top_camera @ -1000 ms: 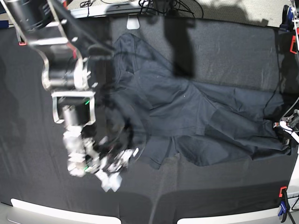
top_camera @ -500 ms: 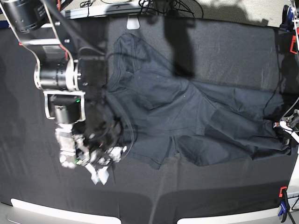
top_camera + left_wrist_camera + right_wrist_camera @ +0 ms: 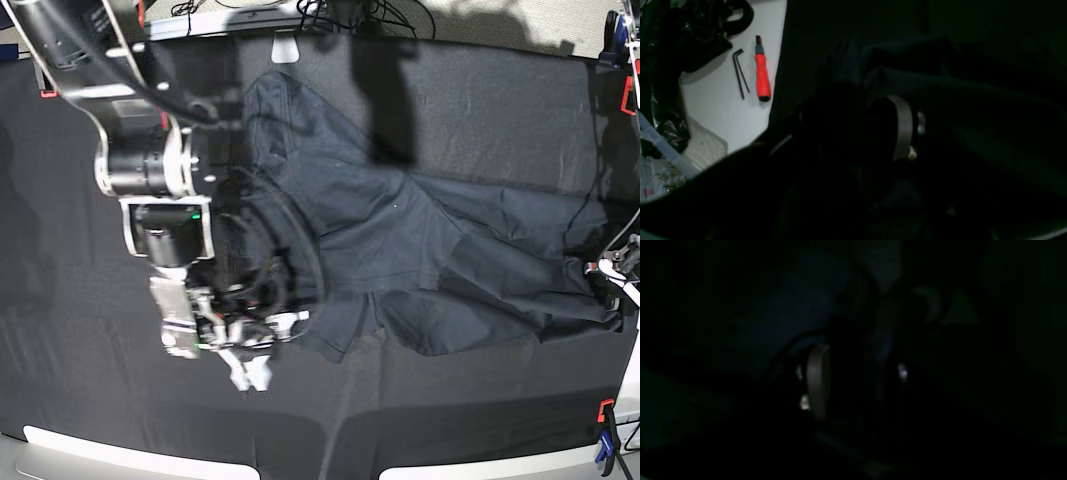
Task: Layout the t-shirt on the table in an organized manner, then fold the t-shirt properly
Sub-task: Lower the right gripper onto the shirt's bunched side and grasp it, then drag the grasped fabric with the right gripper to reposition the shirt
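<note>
The dark slate-blue t-shirt (image 3: 400,240) lies crumpled across the middle of the black-clothed table (image 3: 480,90), stretched from the far left to the right edge. My right gripper (image 3: 262,350) hovers at the shirt's near-left hem, pale fingers apart. The right wrist view is almost black: one pale pad (image 3: 818,380), a glint opposite, and faint blue cloth (image 3: 790,306) behind; what lies between the jaws is hidden. My left gripper (image 3: 612,272) hovers at the shirt's right end. Its wrist view shows one pale pad (image 3: 903,126), jaws wide, dark shirt folds (image 3: 940,83) beyond.
Red clamps (image 3: 605,408) (image 3: 627,95) grip the table's right edge. Cables (image 3: 340,12) lie past the far edge. Beside the table, a white surface holds a red-handled screwdriver (image 3: 761,75), hex keys (image 3: 740,71) and a clear plastic box (image 3: 660,150).
The right arm swung out to the left, then came back right to the shirt's near-left hem, and its fingers ended about as far apart as before. The left arm and the shirt stayed put.
</note>
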